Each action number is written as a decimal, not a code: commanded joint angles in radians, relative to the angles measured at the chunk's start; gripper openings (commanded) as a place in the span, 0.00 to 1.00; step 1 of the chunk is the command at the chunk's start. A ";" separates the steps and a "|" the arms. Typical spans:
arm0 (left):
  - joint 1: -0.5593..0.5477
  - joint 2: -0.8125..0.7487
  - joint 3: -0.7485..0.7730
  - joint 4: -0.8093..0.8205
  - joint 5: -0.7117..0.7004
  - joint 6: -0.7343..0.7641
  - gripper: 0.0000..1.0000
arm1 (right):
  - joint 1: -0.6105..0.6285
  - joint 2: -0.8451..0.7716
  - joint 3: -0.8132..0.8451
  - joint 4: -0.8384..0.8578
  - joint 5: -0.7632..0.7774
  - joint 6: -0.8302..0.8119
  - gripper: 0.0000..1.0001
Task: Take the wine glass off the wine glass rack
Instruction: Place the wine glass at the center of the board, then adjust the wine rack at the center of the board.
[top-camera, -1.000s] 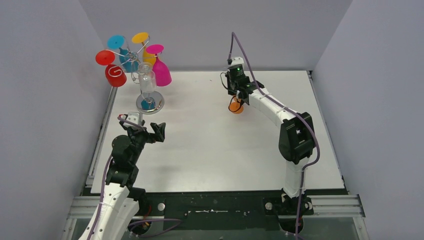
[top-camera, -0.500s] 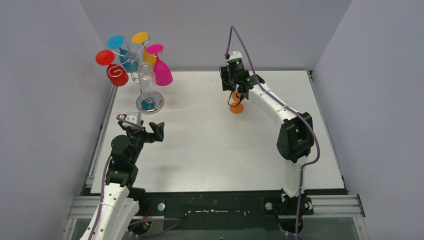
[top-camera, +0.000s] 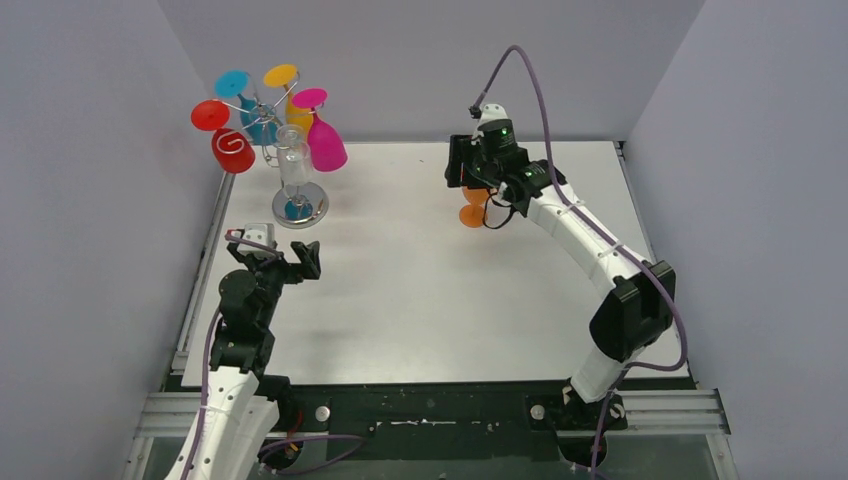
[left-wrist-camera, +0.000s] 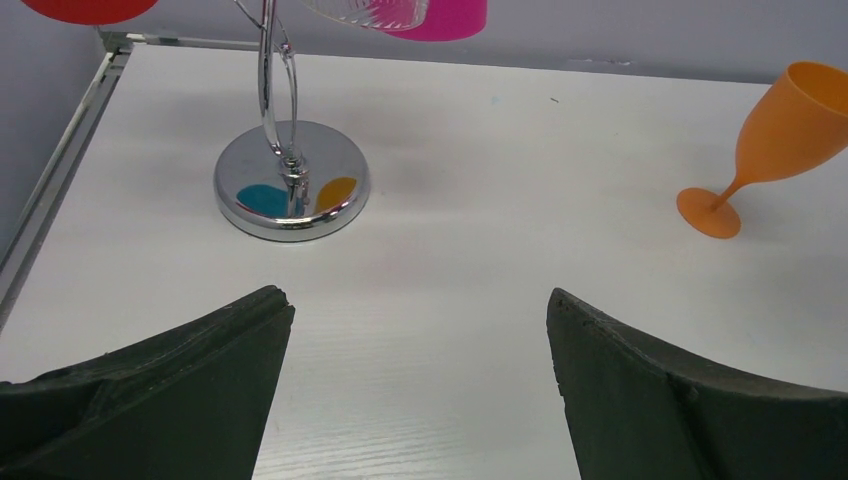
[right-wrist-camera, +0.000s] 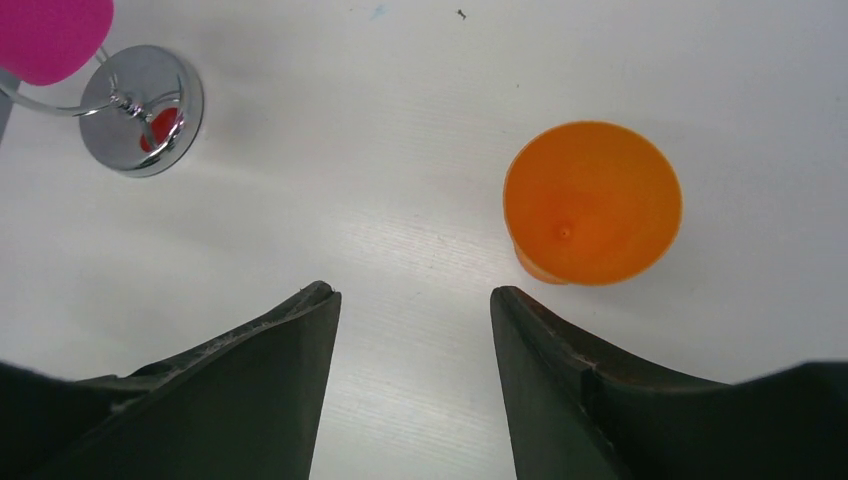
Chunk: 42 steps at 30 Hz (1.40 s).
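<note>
Far left: the silver wire wine glass rack with a round shiny metal base (top-camera: 300, 211) stood at the far-left corner of your white table (top-camera: 420, 300). Five stemmed glasses hung bowl-down off its spiral arms: a red opaque glass (top-camera: 232, 150), a blue opaque glass (top-camera: 232, 83), a yellow opaque glass (top-camera: 281, 75), a clear ribbed glass (top-camera: 293, 160) and a magenta opaque glass (top-camera: 325, 148).

Your left gripper (left-wrist-camera: 415, 298) sat just near of the rack base, above the table. Its fingers were released wide, with only bare tabletop between them. In its wrist view the base lay ahead and left, and blue and yellow reflections showed in the chrome.

Centre-right, far half: the orange opaque wine glass (top-camera: 474, 212) was off the rack, upright on its foot on the table, well to the right of the rack. It touched nothing else.

Your right gripper (right-wrist-camera: 412, 292) hung over that glass, pointing left and partly down. Its fingers were released and parted, gripping nothing. In its wrist view you looked straight into the orange bowl, which sat past the fingertips and off to the right, not between them. The rack base and the magenta bowl showed at that view's top-left corner.
</note>
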 joint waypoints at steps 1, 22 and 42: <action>0.021 -0.020 0.027 0.020 -0.053 -0.008 0.97 | 0.005 -0.113 -0.104 0.050 -0.083 0.108 0.58; 0.031 0.049 0.176 -0.092 0.048 -0.158 0.97 | -0.007 -0.340 -0.239 0.179 -0.058 0.188 0.68; 0.052 0.596 1.132 -0.606 -0.014 -0.179 0.97 | -0.078 -0.349 -0.365 0.349 -0.236 0.324 0.74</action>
